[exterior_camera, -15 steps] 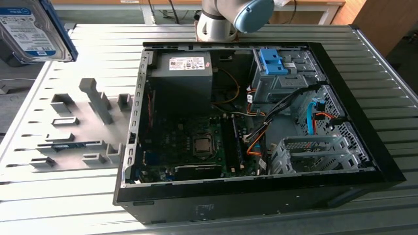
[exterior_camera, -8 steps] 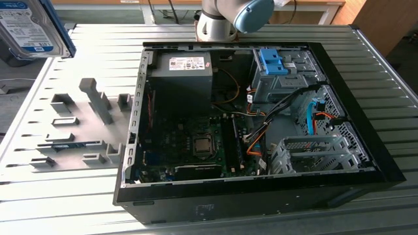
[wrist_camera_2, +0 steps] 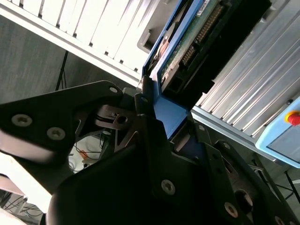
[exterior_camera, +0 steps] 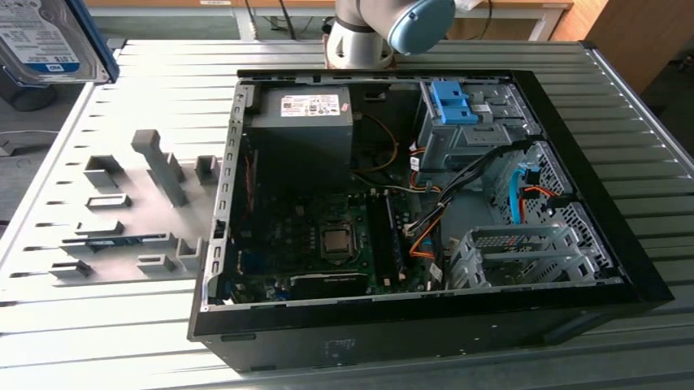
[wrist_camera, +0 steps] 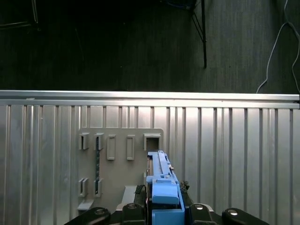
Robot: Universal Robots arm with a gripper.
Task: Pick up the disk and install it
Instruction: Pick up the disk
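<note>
While your claw [wrist_camera_2: 168, 123] is clamped tight on the blue frame of the disk [wrist_camera_2: 187, 51], you have it clear of the table [wrist_camera: 225, 150], above the grey fixture plate [wrist_camera: 119, 133]. Its long axis runs crosswise to the fingers. In the exterior view it shows at the upper left corner, well apart from the open computer case [exterior_camera: 639, 268], whose metal drive cage [exterior_camera: 521, 252] lies toward the exterior view's right.

disk [exterior_camera: 41, 39] aloft, open computer case [exterior_camera: 434, 323]
</note>
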